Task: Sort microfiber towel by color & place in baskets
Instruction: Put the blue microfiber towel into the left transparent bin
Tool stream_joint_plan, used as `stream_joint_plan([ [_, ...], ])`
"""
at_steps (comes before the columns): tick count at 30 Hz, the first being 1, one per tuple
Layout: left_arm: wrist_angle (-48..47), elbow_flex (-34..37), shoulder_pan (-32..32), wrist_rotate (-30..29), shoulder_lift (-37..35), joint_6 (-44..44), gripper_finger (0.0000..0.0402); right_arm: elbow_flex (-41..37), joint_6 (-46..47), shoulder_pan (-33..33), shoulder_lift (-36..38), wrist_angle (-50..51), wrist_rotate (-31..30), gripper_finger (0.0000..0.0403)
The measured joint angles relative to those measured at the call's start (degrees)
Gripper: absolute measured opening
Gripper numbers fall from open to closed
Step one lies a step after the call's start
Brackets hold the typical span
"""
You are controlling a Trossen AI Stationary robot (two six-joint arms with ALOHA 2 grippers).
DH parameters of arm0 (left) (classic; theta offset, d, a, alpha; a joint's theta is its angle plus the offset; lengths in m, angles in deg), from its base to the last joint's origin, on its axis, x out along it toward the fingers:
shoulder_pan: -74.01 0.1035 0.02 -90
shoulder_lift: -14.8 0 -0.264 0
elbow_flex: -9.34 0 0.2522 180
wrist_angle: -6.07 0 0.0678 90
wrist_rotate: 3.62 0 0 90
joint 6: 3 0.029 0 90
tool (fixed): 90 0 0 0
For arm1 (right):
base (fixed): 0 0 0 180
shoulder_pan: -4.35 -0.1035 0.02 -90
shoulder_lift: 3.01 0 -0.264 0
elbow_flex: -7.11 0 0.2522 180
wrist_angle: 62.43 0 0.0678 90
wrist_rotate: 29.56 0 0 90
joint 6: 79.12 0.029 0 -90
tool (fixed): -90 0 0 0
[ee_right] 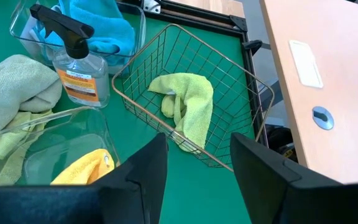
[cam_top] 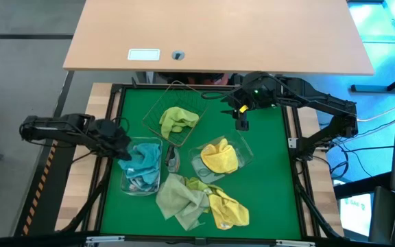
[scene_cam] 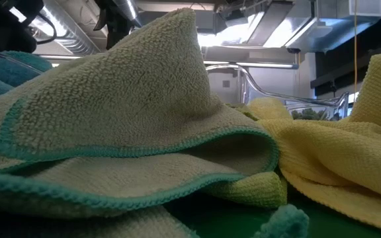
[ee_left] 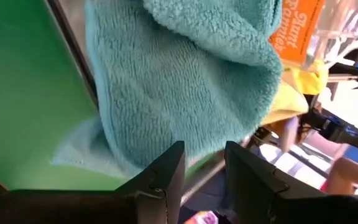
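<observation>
A clear tub at the left holds teal blue towels. My left gripper is at that tub's left rim, open. In the left wrist view its fingers stand just short of the teal towel, with nothing between them. The wire basket holds a lime green towel. A second clear tub holds a yellow towel. Pale olive, lime and yellow towels lie piled on the mat. My right gripper hangs open above the mat, right of the wire basket.
A clear spray bottle stands between the two clear tubs. A tan tabletop lies beyond the mat's far edge. In the low view the olive towel and the yellow one fill the foreground. Bare green mat lies at the near right.
</observation>
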Motion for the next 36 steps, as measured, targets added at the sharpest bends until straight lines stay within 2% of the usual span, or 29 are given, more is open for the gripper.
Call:
stream_joint_plan([
  [8, -0.34, 0.00, -0.01, 4.49, -5.70, -8.20, 0.0110, 0.00, -0.02, 0.00, 0.00, 0.00, 0.00, 0.0172],
  [12, -2.29, -0.15, 0.00, 4.71, -7.97, -12.76, 0.0110, 0.00, -0.01, 0.00, 0.00, 0.00, 0.00, 0.0172],
  [22, -8.74, -0.13, -0.02, 5.57, -8.10, -19.51, 0.0110, 0.00, -0.02, 0.00, 0.00, 0.00, 0.00, 0.0172],
  [30, -11.12, -0.07, -0.01, -0.18, -7.99, -24.72, 0.0110, 0.00, 0.00, 0.00, 0.00, 0.00, 0.00, 0.0172],
  [36, -11.10, -0.07, -0.02, -0.83, -7.66, -25.04, 0.0110, 0.00, -0.02, 0.00, 0.00, 0.00, 0.00, 0.0172],
])
